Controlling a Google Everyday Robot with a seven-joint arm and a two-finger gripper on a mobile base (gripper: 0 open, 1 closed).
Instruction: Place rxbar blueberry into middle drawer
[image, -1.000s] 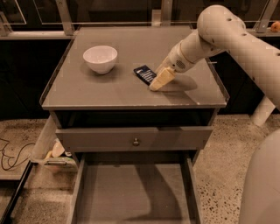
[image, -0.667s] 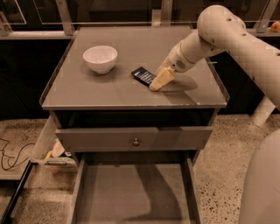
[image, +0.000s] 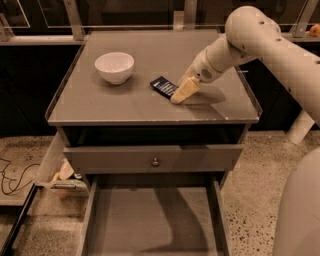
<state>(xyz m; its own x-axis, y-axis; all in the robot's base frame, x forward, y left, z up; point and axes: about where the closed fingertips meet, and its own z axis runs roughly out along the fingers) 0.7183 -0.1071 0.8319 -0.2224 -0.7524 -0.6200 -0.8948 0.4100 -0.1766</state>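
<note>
The rxbar blueberry (image: 162, 86), a small dark navy bar, is at the middle of the grey cabinet top (image: 100, 107). My gripper (image: 181, 92) comes in from the right on the white arm, tilted down, and is shut on the bar's right end; the bar is low over the top or resting on it. The middle drawer (image: 150, 220) is pulled out below, with a bare grey floor and thin side walls.
A white bowl (image: 114, 66) stands on the cabinet top to the left of the bar. A grey drawer front with a round knob (image: 155, 161) sits above the open drawer. A bin with clutter (image: 62, 172) hangs at the cabinet's left side.
The bar has shifted slightly to the left on the cabinet top. The bowl and the drawers have not moved.
</note>
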